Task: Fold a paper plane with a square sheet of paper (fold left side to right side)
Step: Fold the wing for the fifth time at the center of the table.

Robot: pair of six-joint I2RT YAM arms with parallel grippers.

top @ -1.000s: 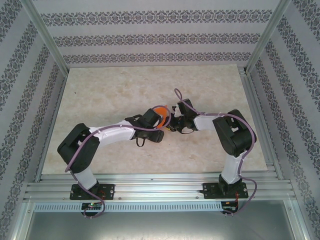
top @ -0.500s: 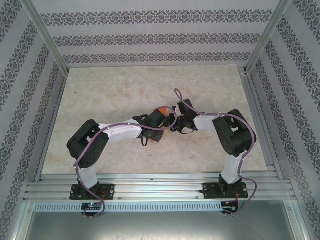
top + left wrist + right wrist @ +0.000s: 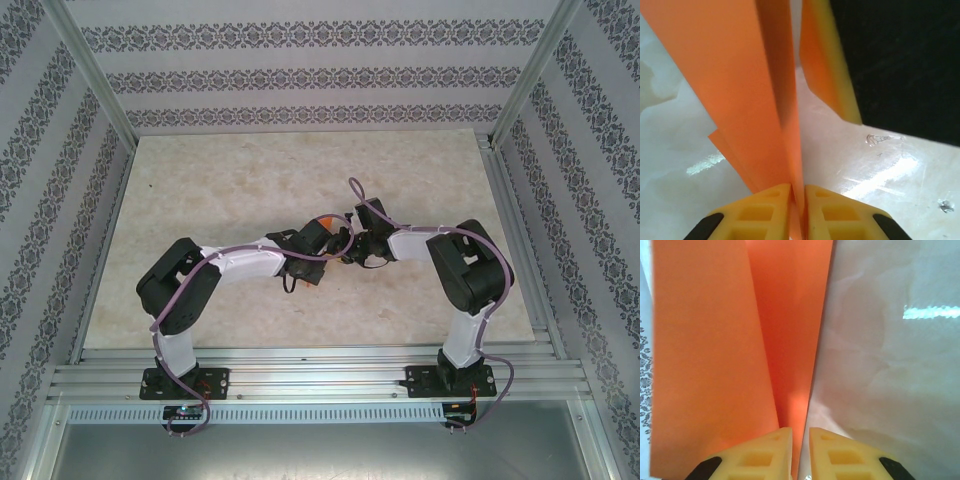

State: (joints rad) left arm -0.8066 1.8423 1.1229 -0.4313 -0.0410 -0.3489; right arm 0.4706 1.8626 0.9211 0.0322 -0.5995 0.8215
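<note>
The orange sheet of paper [image 3: 322, 219] is held off the table between both grippers, mostly hidden under the wrists in the top view. In the left wrist view the sheet of paper [image 3: 750, 100] stands on edge as folded layers that run into my left gripper [image 3: 797, 192], which is shut on it. A yellow finger of the right gripper [image 3: 832, 70] is close behind the paper there. In the right wrist view the sheet of paper [image 3: 710, 365] fills the left half, and its folded edge passes between the fingers of my right gripper [image 3: 800, 435], shut on it. The grippers meet tip to tip, left gripper [image 3: 328, 238] and right gripper [image 3: 347, 240].
The pale marbled table [image 3: 220, 190] lies below the paper. Patterned walls [image 3: 300, 75] and aluminium frame rails [image 3: 520, 230] close it in at the back and sides. Both arms bend inward towards the table's middle.
My left gripper has closed on the orange paper, and the left arm has shifted a little to the right. Less of the paper shows from above. The right arm has stayed put.
</note>
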